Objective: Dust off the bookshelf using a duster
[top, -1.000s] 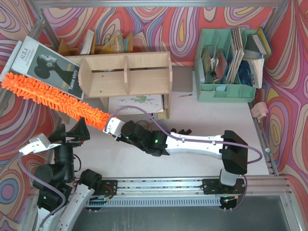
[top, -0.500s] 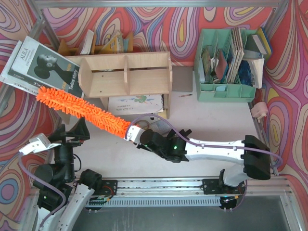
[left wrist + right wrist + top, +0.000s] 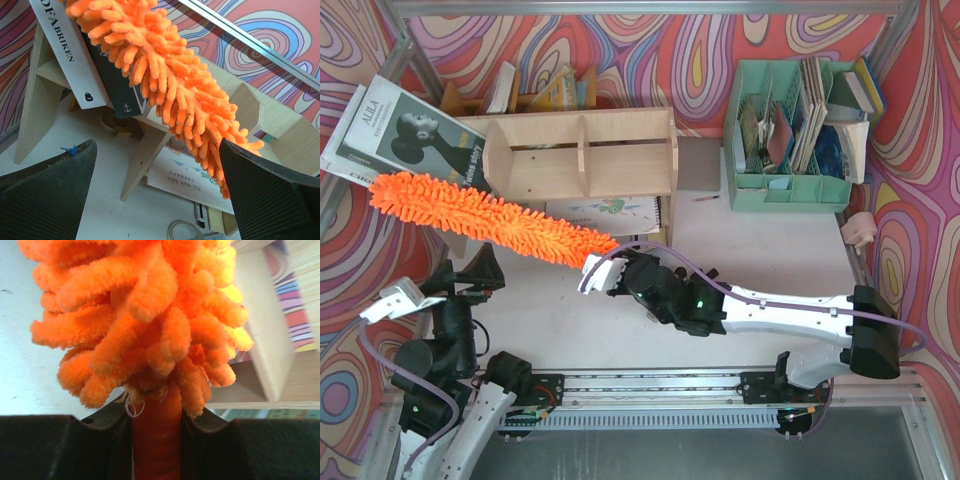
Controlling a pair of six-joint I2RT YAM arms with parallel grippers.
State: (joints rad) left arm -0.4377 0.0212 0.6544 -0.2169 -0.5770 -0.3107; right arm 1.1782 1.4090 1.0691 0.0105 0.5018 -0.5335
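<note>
Swirling red, orange and purple patterns cover the walls around a white table (image 3: pixel 760 270). At the far edge, left of centre, stands the bookshelf (image 3: pixel 580 150), pale bare plywood, wide and low, with a middle divider making two compartments and flat side legs. A spiral notebook (image 3: pixel 610 212) lies under it, a black-and-white magazine (image 3: pixel 410 135) leans at its left end, and a mint-green slotted organiser (image 3: pixel 785 190) sits near the far right corner.

The duster (image 3: pixel 490 220) is bright orange and shaggy with thick chenille tufts. It slants from the magazine at the far left down toward the table's middle, crossing in front of the shelf's left leg and lower front edge. Whether its tufts press on the wood I cannot tell.

The right gripper (image 3: pixel 605 268) is clamped on the duster's smooth orange handle, right where the fluff begins; the wrist view shows both black jaws tight against it. The left gripper (image 3: pixel 465 275) hangs near the table's near-left corner, jaws spread wide with nothing between them, the duster passing just above.
</note>
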